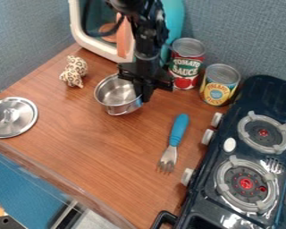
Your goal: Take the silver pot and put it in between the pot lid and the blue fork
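With the pot as the centre of the clock and twelve at the far side, the black toy stove stands nearest, toward four o'clock. The fork with a blue handle and silver metal tines lies toward five, tines nearer. The round silver metal lid lies knob up between eight and nine.

The small round silver metal pot is upright on the brown wood-look counter, farther back than lid and fork. The black two-finger gripper hangs down at its three o'clock rim; it is almost closed, and has hold of the rim.

Beyond are a yellow-labelled metal can at three, a spotted cream toy at ten, and a red-and-green-labelled metal can at two.
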You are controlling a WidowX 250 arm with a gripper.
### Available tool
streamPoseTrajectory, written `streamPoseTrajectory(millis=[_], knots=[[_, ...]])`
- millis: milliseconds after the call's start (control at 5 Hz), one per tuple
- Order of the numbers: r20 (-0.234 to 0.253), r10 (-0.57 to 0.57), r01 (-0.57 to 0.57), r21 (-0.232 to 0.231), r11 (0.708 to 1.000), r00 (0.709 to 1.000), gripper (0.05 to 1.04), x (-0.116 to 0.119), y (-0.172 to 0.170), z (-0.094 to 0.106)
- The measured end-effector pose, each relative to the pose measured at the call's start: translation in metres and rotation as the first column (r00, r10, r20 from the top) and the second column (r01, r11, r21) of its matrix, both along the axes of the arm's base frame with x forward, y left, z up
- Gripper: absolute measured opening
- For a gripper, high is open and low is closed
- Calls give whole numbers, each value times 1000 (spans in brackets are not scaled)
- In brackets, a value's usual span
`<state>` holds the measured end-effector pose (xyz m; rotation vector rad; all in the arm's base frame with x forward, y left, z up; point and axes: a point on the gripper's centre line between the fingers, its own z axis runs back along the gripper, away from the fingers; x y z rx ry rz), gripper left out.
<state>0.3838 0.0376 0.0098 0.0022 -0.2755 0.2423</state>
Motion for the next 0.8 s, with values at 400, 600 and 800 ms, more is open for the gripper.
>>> streamPoseTrajectory(millis=[400, 600, 800], knots=[[56, 3, -4, 14, 1000, 998, 67, -49, -13, 37], [39, -19, 20, -8, 1000, 999, 67, -81, -24, 35], [-15, -35, 35, 2, 999, 999, 67, -111, -23, 17]])
